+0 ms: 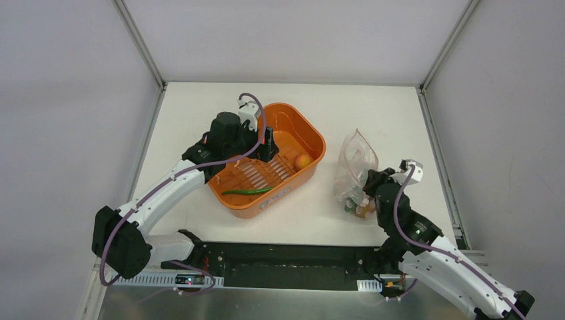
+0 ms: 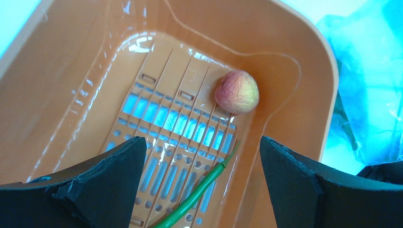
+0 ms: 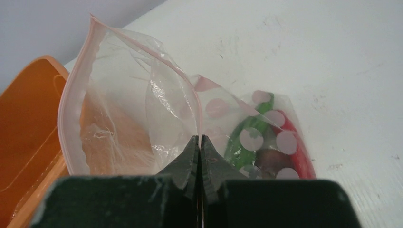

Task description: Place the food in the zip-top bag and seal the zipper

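Right jaws pinching zipper (image 3: pixel 61 116), bagged red chili (image 3: pixel 302 152), visible only from wrist

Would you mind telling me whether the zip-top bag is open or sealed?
Open. The zip-top bag has its pink zipper spread in a wide loop; the right tool pinches one edge.

You had an orange plastic tub (image 1: pixel 308 130) sitting on the white table (image 1: pixel 380 110), left of the table's middle and turned at a slant to its edges. Its corners were rounded and its walls glossy, and its slotted floor (image 2: pixel 176 121) let pale light through. Grey panels (image 1: pixel 66 100) closed the table in on the left, right and rear, with bare metal posts (image 1: pixel 141 43) at the two far corners. A metal sheet (image 1: pixel 266 305) ran along the near edge.
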